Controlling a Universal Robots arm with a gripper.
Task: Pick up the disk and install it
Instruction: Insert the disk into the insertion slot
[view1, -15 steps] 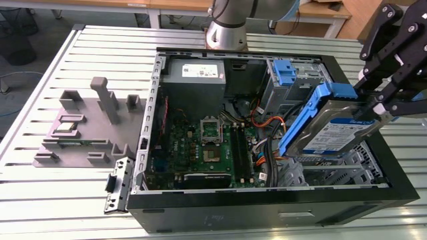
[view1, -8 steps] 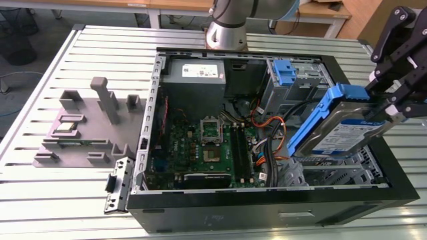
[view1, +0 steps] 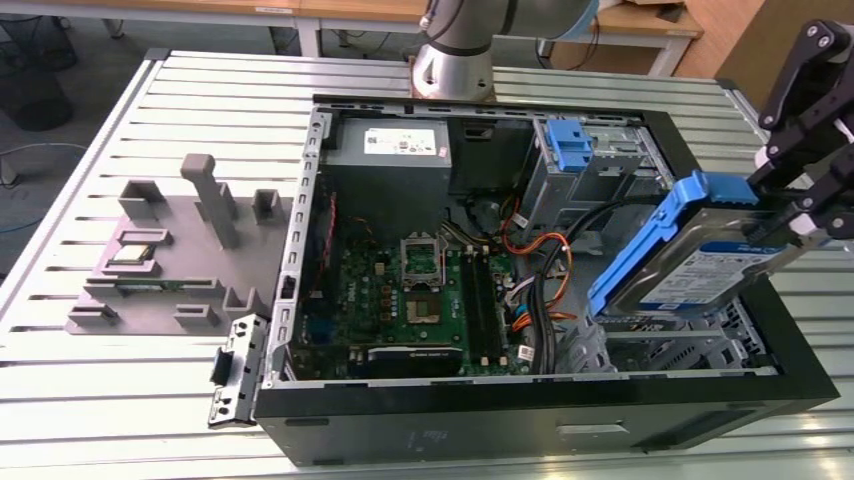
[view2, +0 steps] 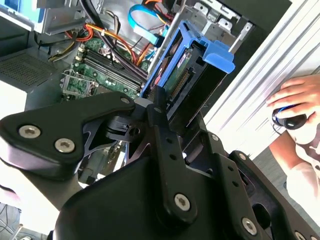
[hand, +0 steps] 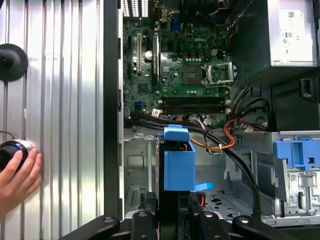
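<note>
The disk (view1: 694, 255), silver with a blue-and-white label and blue side rails, hangs tilted above the open computer case (view1: 534, 410), over the drive bay at the exterior view's right. My black gripper (view1: 797, 222) is shut on its upper end. In both wrist views the disk (view2: 192, 75) (hand: 178, 160) points down toward the metal bay floor (hand: 140, 165), its blue rail facing the camera. The gripper's linkages (view2: 165, 165) hide the held end.
Inside the case lie the motherboard (view1: 414, 290), the grey power-supply box (view1: 387, 145), a second blue drive carrier (view1: 567, 145) and black and orange cables (hand: 220, 142). A grey parts fixture (view1: 174, 260) sits on the slatted table. A person's hand (hand: 17, 175) rests beside the case.
</note>
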